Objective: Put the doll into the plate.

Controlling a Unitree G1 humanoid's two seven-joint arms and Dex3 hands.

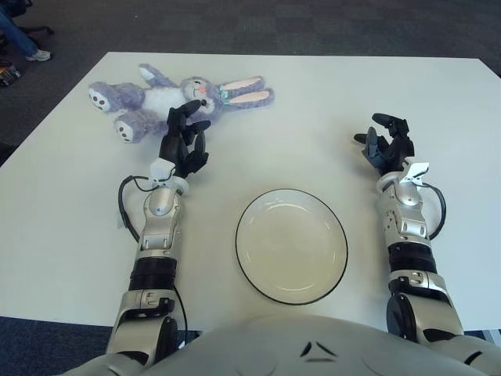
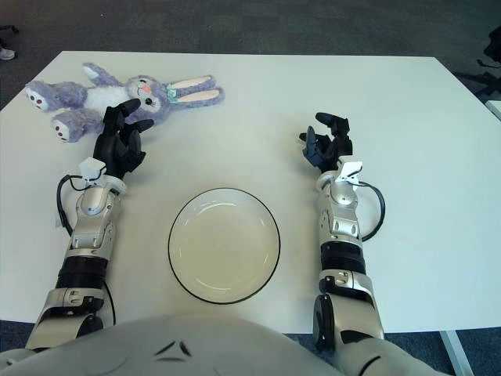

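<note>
The doll [image 1: 168, 98] is a purple and white plush rabbit with long pink-lined ears. It lies on its back at the far left of the white table; it also shows in the right eye view [image 2: 117, 95]. The plate [image 1: 291, 245] is white with a dark rim and sits empty at the near middle of the table. My left hand [image 1: 186, 139] is just in front of the doll's belly, fingers spread and holding nothing. My right hand [image 1: 389, 141] shows to the right of the plate and farther back, fingers relaxed and empty.
The white table [image 1: 329, 102] ends in edges at the far side and left, with dark carpet beyond. A person's leg and shoe [image 1: 27, 47] show at the far left on the floor.
</note>
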